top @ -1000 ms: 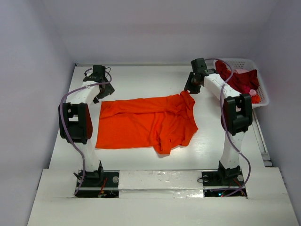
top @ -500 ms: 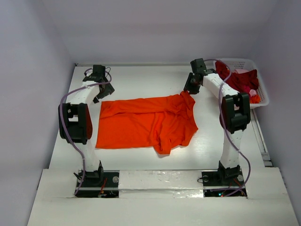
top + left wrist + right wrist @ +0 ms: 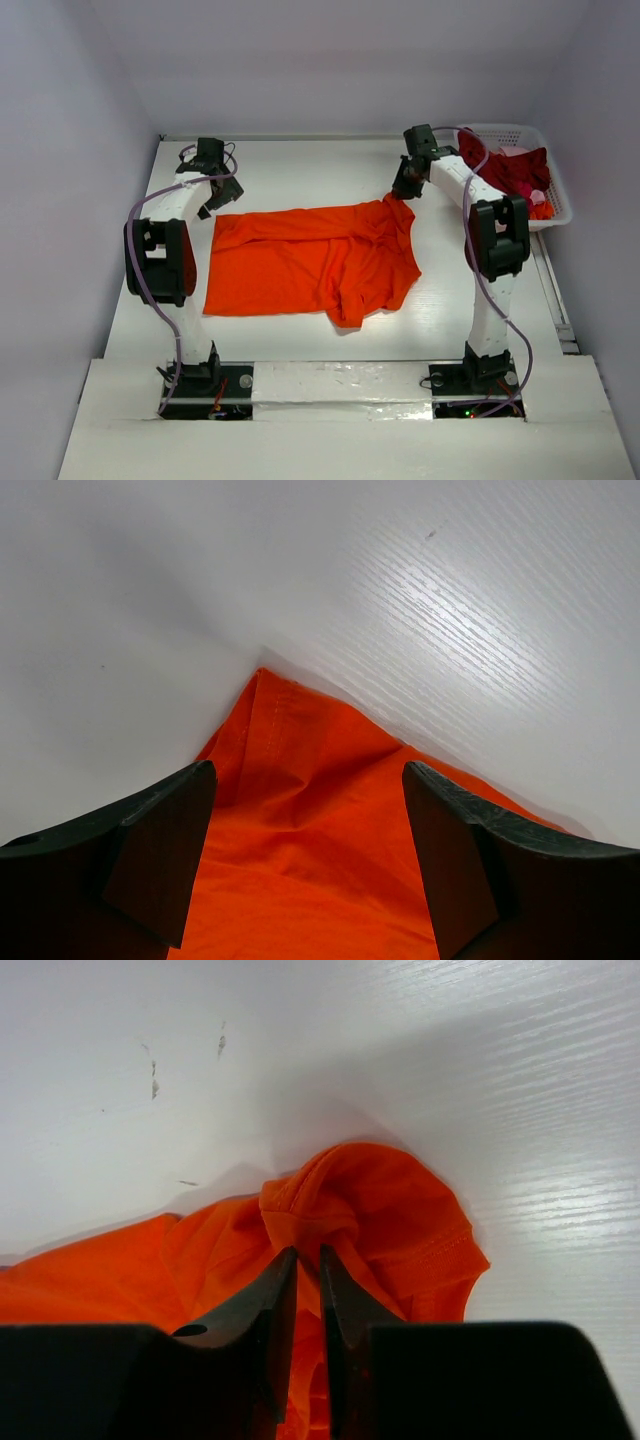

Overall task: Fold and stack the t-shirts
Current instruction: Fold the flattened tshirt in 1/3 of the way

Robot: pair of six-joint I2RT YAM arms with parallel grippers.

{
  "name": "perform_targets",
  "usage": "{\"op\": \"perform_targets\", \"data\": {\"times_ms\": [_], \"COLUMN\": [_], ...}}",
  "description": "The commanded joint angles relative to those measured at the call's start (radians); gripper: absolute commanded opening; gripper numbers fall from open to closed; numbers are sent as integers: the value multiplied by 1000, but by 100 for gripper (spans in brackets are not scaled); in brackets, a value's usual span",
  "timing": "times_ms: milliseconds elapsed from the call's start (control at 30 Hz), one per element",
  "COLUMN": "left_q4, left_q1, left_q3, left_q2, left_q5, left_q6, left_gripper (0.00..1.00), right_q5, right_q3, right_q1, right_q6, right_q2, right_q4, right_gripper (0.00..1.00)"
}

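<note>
Orange t-shirt (image 3: 400,1210) cloth is bunched and pinched between the nearly closed jaws of the right gripper (image 3: 300,1252), a grip the top view also shows. The left gripper (image 3: 308,772) has its jaws spread over the shirt's far left corner. From above, the orange t-shirt lies spread on the table (image 3: 300,165) between the arms, with dark red t-shirts (image 3: 510,170) in the basket (image 3: 556,205); against a second ago, the right arm (image 3: 450,175) has edged slightly left.

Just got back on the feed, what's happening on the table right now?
The right hand is pinching a bunched far-right corner of the bright orange cloth t-shirt, which lies mostly spread out on the white table. The left hand hangs open over the shirt's far-left corner, gripping nothing. Dark red shirts sit in the white plastic lattice basket at the far right.
</note>
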Motion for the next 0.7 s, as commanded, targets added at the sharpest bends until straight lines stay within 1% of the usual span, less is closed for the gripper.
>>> {"op": "perform_targets", "data": {"times_ms": [0, 167, 233, 267, 367, 667], "left_q4": [-10, -17, -20, -22, -27, -27], "left_q1": [4, 4, 4, 4, 4, 4], "left_q3": [4, 10, 14, 15, 20, 17], "left_q2": [-57, -63, -66, -67, -71, -72], "left_q5": [-12, -16, -19, -19, -21, -16], "left_q6": [13, 21, 22, 24, 25, 25], "left_gripper": [73, 73, 73, 73, 73, 73], "right_q5": [12, 12, 15, 17, 23, 54], "right_q3": [58, 73, 78, 79, 99, 177], "right_q1": [-4, -4, -13, -14, -36, -80], "right_q6": [-18, -8, -1, 2, 18, 10], "right_q2": [29, 65, 66, 71, 80, 94], "right_q4": [15, 21, 26, 28, 20, 0], "right_gripper": [20, 19, 14, 9, 0, 0]}}
